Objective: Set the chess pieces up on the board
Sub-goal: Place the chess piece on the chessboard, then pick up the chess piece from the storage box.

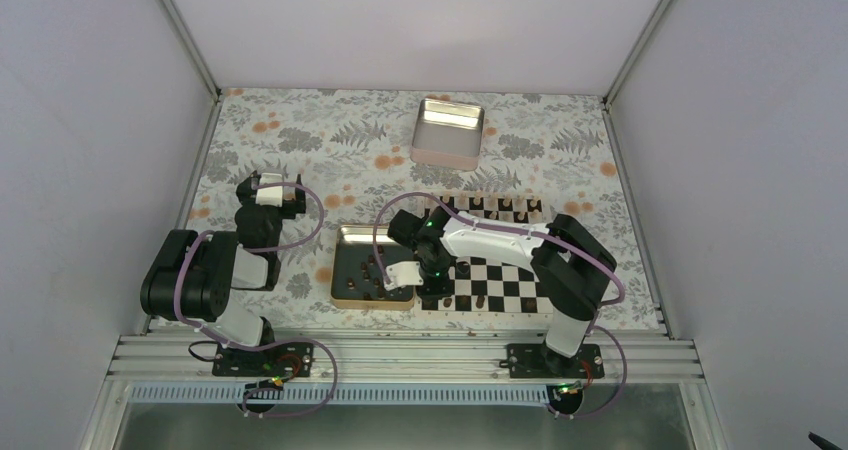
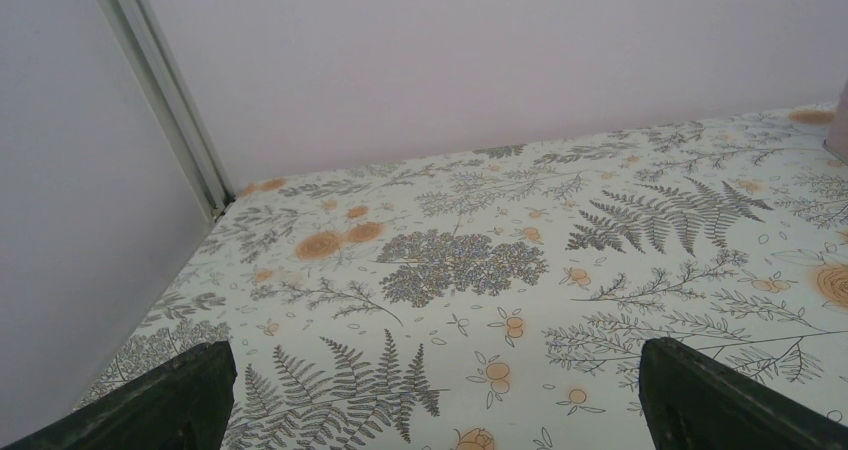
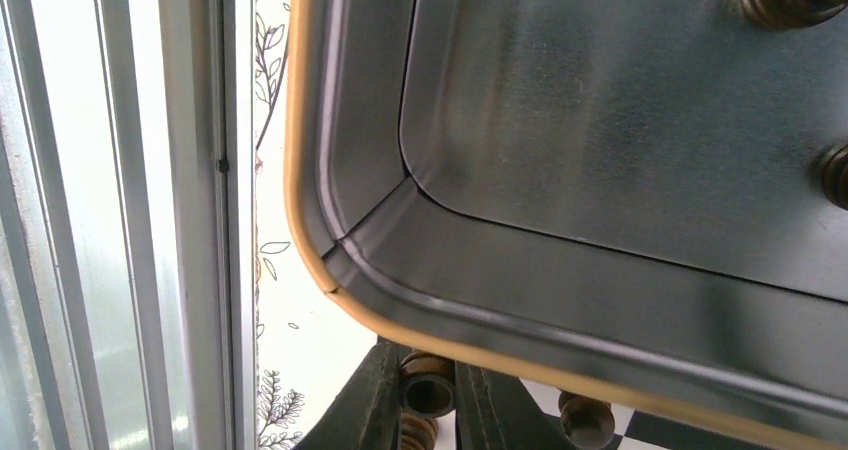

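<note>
Right pincer (image 3: 428, 402) (jaws opening) has a chess piece (image 3: 428, 384) between its tips.

The table (image 1: 300, 140) is covered with a pale cloth printed with grey ferns and orange flowers. Three things lie directly on it. A silver tin (image 1: 448, 130) stands at the far side, about in the middle. A gold-rimmed metal tray (image 1: 352, 232) lies at the near side, also about in the middle. The board (image 1: 505, 282), with black and white squares, lies just beside the tray on its right. Whether their edges touch, I cannot tell.
</note>
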### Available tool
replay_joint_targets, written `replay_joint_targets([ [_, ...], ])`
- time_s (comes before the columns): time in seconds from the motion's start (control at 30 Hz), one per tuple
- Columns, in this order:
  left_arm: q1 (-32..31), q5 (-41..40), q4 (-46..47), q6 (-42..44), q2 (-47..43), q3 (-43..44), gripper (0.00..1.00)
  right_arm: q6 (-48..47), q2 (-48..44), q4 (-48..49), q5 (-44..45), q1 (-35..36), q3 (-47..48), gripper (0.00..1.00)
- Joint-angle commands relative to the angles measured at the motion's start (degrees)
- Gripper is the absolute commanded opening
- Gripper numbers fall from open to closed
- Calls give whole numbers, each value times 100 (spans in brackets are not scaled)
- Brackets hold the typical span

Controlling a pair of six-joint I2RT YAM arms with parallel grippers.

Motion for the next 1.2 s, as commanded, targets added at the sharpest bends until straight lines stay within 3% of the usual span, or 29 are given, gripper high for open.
replay_joint_targets([
  [0.0,-24,36,294,0,59,18,100,-95,26,9,-18,-24,-68,15],
  [0.23,-9,32,294,2,54,25,100,-51,-139,-71,22,-26,62,29],
  [0.57,-15,32,295,-2,53,29,100,-135,-330,-562,-204,-25,1117,32],
  [0.83,-17,39,303,4,57,29,100,-205,511,-375,-95,45,2352,33],
  [1.17,-11,49,303,5,61,25,100,-308,1037,-307,-259,293,2525,31],
])
